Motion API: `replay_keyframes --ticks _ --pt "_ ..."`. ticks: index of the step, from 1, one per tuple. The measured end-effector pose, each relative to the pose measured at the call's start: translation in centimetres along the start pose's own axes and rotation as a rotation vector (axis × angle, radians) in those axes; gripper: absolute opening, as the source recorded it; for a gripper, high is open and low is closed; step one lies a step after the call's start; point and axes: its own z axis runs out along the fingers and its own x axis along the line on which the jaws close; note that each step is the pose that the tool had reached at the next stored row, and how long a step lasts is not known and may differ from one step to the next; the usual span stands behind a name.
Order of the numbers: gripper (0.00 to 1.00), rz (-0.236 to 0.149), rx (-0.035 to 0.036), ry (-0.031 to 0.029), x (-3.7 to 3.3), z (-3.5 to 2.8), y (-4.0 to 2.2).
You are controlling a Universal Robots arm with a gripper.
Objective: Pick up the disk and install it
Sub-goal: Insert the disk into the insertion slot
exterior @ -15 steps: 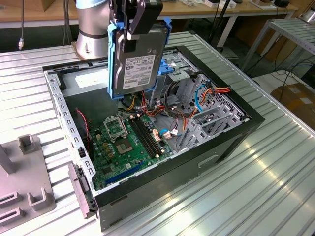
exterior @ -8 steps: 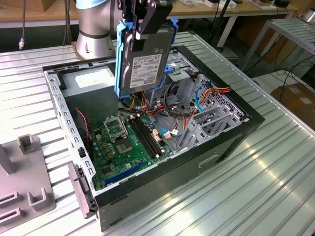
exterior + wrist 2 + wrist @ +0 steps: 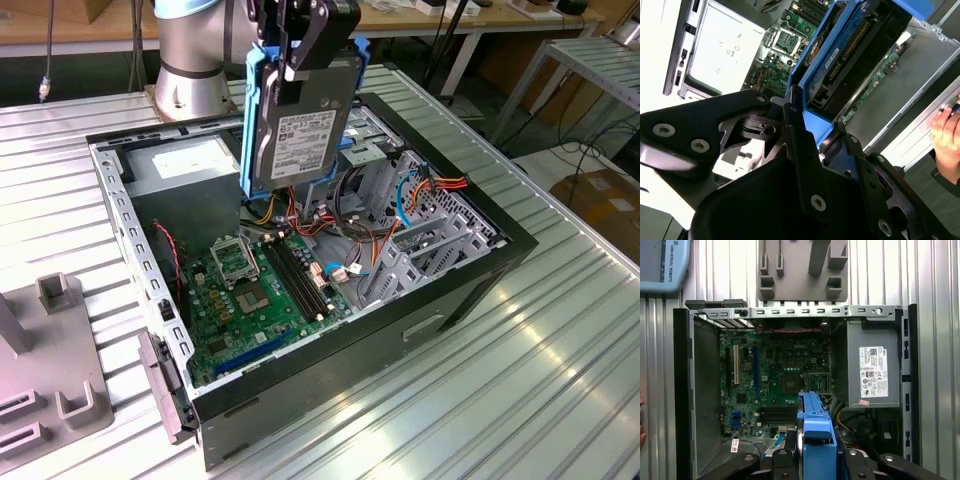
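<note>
The disk (image 3: 300, 140), a silver-grey hard drive with a white label in a bright blue carrier, hangs upright above the open computer case (image 3: 470, 290). My gripper (image 3: 300, 50) is shut on its top edge, fingers clamping the blue frame. In the second wrist view the gripper (image 3: 815, 125) pinches the carrier's end, and the disk (image 3: 850, 50) extends away toward the case. In the first wrist view the disk (image 3: 815, 430) appears edge-on between the fingers of the gripper (image 3: 815, 460), over the motherboard (image 3: 775, 380).
Inside the case lie a grey power supply box (image 3: 185, 160) with a white sticker, cables and a silver drive cage (image 3: 390, 170). A grey fixture (image 3: 50, 370) sits on the slatted table at the exterior view's left. A person's hand (image 3: 945, 135) rests near the case.
</note>
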Motion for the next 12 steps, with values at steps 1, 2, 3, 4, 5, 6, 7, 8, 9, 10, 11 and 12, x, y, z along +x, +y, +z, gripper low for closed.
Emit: replay_keyframes --ticks 1,2,3,4,5,6,7,8,9,10,11,12 --pt "0.37 0.000 0.0000 -0.0001 0.09 0.00 -0.01" --pt "0.37 0.000 0.0000 0.0000 0.25 0.00 -0.04" --pt "0.37 0.000 0.0000 -0.0001 0.39 0.01 -0.06" --pt "0.37 0.000 -0.0001 0.0002 0.70 0.00 -0.07" --pt "0.37 0.000 0.0000 0.0001 1.10 0.02 -0.08" --pt "0.37 0.000 0.0001 0.0000 1.36 0.04 -0.09" --pt "0.37 0.000 0.0000 0.0000 1.60 0.04 -0.10" --pt "0.37 0.000 0.0000 0.0002 1.97 0.04 -0.11" --pt "0.37 0.000 0.0000 0.0002 2.25 0.05 -0.11" --pt "0.37 0.000 0.0000 0.0003 2.57 0.06 -0.13" --pt "0.37 0.000 0.0000 0.0004 2.80 0.07 -0.14" --pt "0.37 0.000 0.0000 0.0005 3.09 0.08 -0.14"
